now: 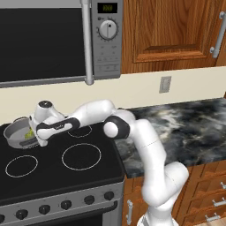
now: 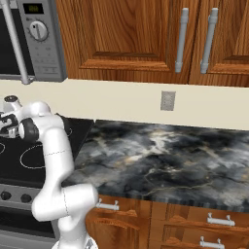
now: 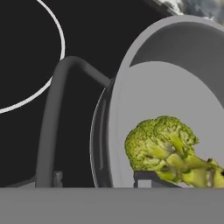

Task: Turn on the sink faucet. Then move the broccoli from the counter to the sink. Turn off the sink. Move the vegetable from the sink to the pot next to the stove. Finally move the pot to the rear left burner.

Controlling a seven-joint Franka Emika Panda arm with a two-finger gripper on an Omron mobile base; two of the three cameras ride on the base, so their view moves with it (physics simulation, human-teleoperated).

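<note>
The grey pot point(image 1: 13, 131) stands at the rear left of the black stove point(image 1: 66, 181), over the rear left burner. The green broccoli point(image 1: 29, 132) lies inside it. My gripper point(image 1: 33, 138) reaches down at the pot's right rim. In the hand view the broccoli point(image 3: 161, 143) rests on the pot's floor, and the gripper point(image 3: 101, 179) straddles the pot's wall point(image 3: 114, 109). One fingertip sits by the looped handle point(image 3: 49, 122) outside, the other inside; the gripper is open around the wall. The sink and its faucet are out of view.
Three white burner rings mark the stovetop, among them the front left point(image 1: 21, 166) and front right point(image 1: 81, 156). A microwave point(image 1: 44, 39) hangs low over the stove. The dark marble counter point(image 1: 190, 128) stretches to the right below wooden cabinets point(image 2: 146, 34).
</note>
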